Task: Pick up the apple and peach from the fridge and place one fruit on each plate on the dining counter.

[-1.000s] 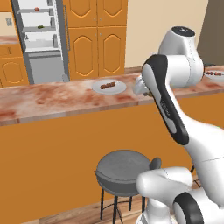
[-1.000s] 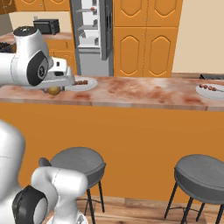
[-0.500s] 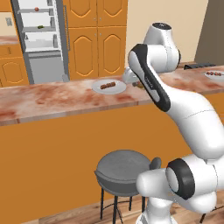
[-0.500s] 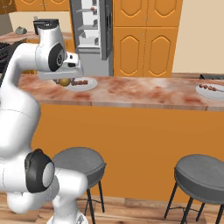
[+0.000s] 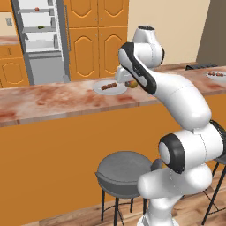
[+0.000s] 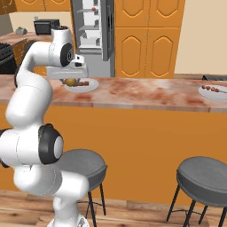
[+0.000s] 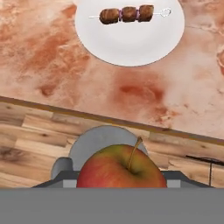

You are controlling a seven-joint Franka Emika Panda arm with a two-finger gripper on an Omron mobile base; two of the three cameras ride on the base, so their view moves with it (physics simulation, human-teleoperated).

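Note:
My gripper is shut on a red and yellow apple, with the fingertips showing on either side of it in the hand view. The apple hangs just above the near rim of a white plate on the dining counter. That plate carries a meat skewer. A second plate, also with a skewer, lies far to the right on the counter. The fridge stands open behind. A small reddish thing on its top shelf is too small to tell if it is the peach.
Two grey round stools stand in front of the counter's flat orange front. Orange panelled cupboards line the back wall beside the fridge. A black microwave sits on the far counter at the left.
The arm has reached forward over the counter with the apple, bringing it from short of the skewer plate to the plate's near rim. The base has stayed put.

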